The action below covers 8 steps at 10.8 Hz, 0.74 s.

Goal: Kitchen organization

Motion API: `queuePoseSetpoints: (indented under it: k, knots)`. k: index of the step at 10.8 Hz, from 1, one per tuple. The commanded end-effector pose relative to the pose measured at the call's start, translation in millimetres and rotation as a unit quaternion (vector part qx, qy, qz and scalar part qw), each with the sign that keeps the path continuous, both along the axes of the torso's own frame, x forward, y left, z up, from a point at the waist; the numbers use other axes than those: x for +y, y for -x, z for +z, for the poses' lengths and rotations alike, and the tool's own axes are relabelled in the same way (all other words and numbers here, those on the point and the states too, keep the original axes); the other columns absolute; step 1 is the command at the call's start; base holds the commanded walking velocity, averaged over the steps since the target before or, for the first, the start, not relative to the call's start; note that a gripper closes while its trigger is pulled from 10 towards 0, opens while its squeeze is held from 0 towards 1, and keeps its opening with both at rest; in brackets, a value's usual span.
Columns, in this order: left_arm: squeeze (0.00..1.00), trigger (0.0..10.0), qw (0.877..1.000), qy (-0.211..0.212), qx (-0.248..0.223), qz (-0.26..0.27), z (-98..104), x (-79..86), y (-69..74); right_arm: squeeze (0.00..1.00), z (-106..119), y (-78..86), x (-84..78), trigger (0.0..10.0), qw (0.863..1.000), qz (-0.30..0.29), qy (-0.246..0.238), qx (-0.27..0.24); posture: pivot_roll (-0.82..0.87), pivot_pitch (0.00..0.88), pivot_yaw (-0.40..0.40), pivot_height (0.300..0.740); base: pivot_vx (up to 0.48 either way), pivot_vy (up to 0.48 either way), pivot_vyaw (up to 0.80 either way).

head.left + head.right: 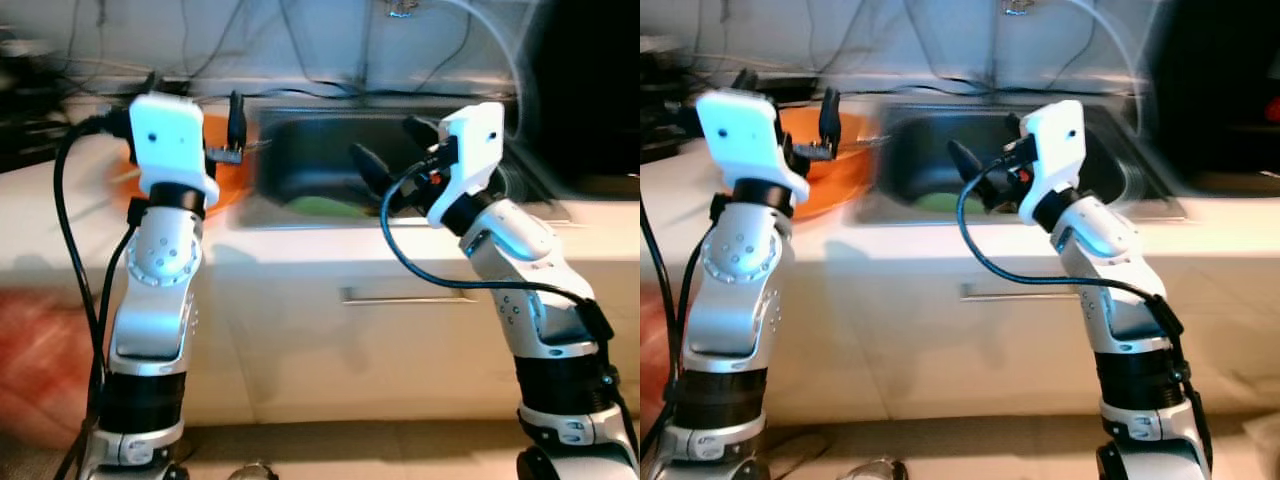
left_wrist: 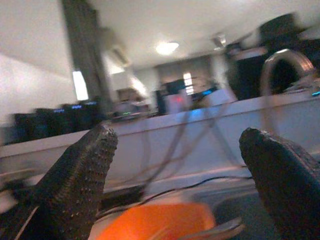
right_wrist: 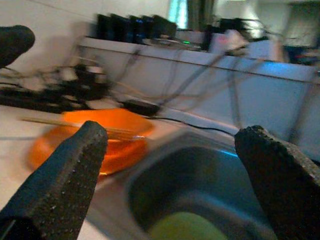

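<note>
Crosswise, chopsticks [image 3: 80,126] over orange bowl [image 3: 90,137]

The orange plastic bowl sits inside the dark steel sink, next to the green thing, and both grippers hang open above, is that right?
Not quite. The orange plastic bowl sits on the white counter beside the dark steel sink, as the right eye view shows. The green thing is in the sink, and both grippers are open.

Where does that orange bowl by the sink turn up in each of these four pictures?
Left eye: orange round bowl behind left gripper, beside dark sink.
Right eye: upper left.
Left wrist: bottom middle.
Right wrist: left, behind one finger.
Shared landmark: the sink.
</note>
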<state>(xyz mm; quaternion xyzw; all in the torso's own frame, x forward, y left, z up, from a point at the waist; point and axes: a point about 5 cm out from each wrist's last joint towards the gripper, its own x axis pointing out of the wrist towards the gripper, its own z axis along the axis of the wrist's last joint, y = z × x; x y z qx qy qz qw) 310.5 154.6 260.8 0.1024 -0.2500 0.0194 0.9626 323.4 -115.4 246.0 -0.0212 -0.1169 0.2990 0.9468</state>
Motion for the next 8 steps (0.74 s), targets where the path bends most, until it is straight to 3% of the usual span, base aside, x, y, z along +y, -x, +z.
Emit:
queuePoseSetpoints:
  k: [1, 5, 8]
  knots:
    - [0.00, 10.0, 1.000, 0.004, -0.002, 0.005, 3, 0.0, -0.6, 0.00, 5, -0.1, -2.2, 10.0, 1.000, -0.003, -0.011, -0.011, 0.04, 0.071, 0.017, 0.740, 0.000, 0.000, 0.00]
    - [0.00, 10.0, 0.999, -0.024, 0.000, 0.034, 6, 3.9, -0.4, 0.00, 8, -0.2, -2.7, 10.0, 1.000, -0.005, -0.013, -0.018, 0.05, 0.076, 0.014, 0.740, 0.000, 0.000, 0.00]
    - [0.00, 10.0, 0.999, -0.003, -0.017, 0.038, 15, 4.0, 2.5, 0.00, 18, 0.5, -3.5, 10.0, 0.999, -0.009, -0.031, -0.035, 0.04, 0.076, 0.015, 0.740, 0.388, 0.000, 0.00]
